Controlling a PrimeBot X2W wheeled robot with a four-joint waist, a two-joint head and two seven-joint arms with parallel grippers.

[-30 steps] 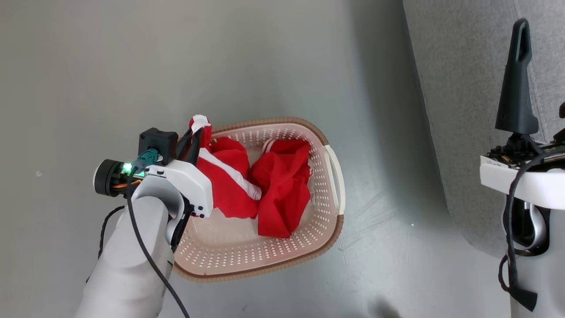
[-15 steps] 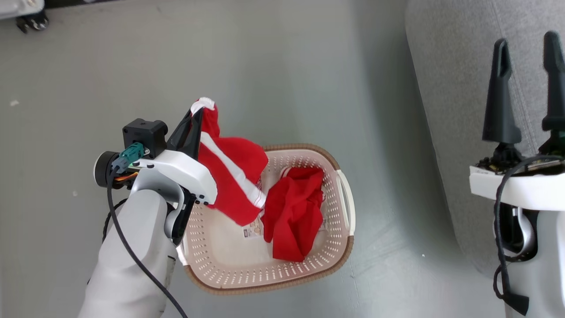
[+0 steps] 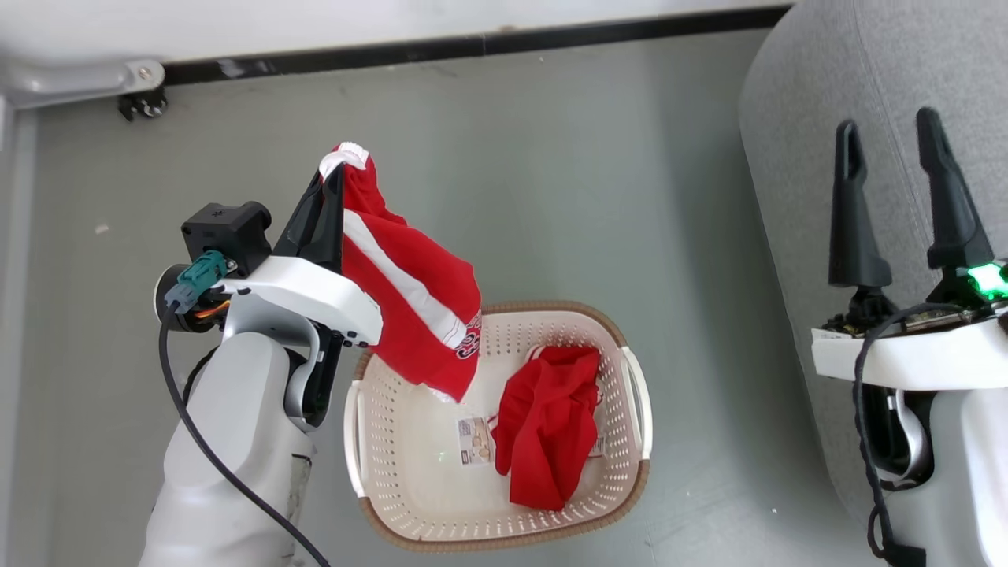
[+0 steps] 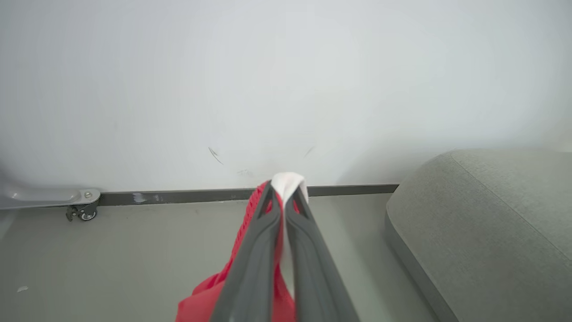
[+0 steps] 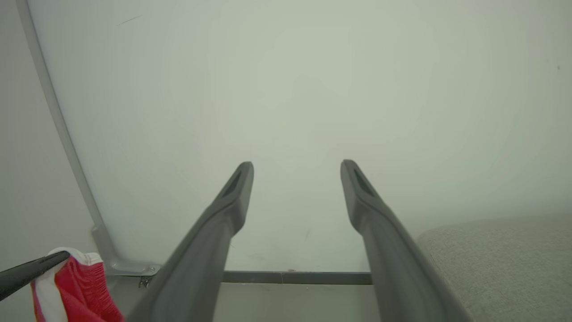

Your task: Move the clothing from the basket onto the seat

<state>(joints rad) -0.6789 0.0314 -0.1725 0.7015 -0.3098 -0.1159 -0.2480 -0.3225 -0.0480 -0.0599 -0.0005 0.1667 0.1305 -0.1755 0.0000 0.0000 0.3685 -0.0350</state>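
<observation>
The left gripper (image 3: 335, 175) has its jaws pinched tight on the white trim of one red garment (image 3: 409, 303), which hangs above the left edge of the basket (image 3: 376, 465). The other red garment (image 3: 547, 429) lies crumpled inside the basket, which sits on the floor (image 3: 551, 197) near the grey seat (image 3: 795, 173). The right gripper (image 3: 888, 126) hovers over the seat, jaws wide apart and empty.

A smooth grey-green floor (image 3: 551, 157) runs back to a white wall (image 4: 286, 67), with a dark grey skirting strip (image 3: 472, 46) along the join. At the wall's foot lies a pale grey metal bar (image 3: 79, 79) on a small black caster (image 3: 142, 104). A faint scuff (image 4: 215, 155) marks the wall, and a white speck (image 3: 102, 229) lies on the floor.
</observation>
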